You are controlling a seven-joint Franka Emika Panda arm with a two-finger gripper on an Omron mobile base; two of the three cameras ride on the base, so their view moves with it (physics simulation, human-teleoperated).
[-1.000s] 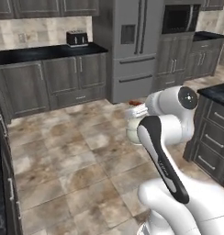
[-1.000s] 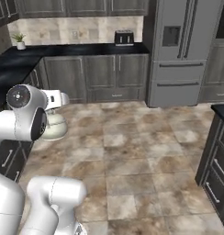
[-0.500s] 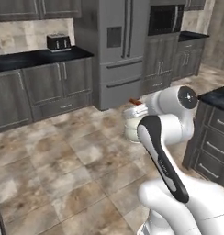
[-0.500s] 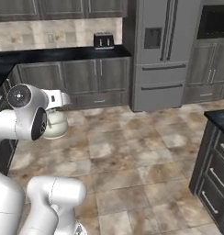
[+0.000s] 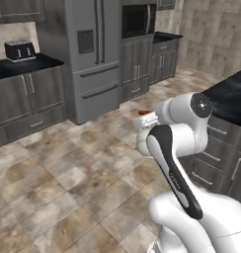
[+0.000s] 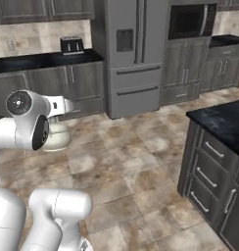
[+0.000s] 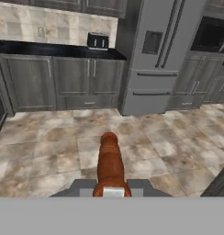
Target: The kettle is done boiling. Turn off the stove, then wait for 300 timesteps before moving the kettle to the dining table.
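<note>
No text, label, brand, number or sign can be read anywhere in this kitchen. The refrigerator point(image 6: 133, 54) has a dark dispenser panel on its door, but it carries no readable marks. The toaster point(image 6: 71, 45) to the left of the refrigerator and the microwave point(image 6: 192, 20) to its right are also plain.

Mottled brown-and-beige stone tile floor point(image 6: 141, 166) spreads across the room — glossy, patchy with light. Along the back wall a tall stainless refrigerator point(image 6: 133, 54) stands between dark grey cabinets point(image 6: 67, 86) under a black counter point(image 6: 43, 60) carrying a toaster point(image 6: 71, 44), and a built-in microwave point(image 6: 192, 20) — beige tiled backsplash point(image 7: 45, 28) behind. On the right, a black-topped cabinet block with drawers point(image 6: 214, 166) juts in.
</note>
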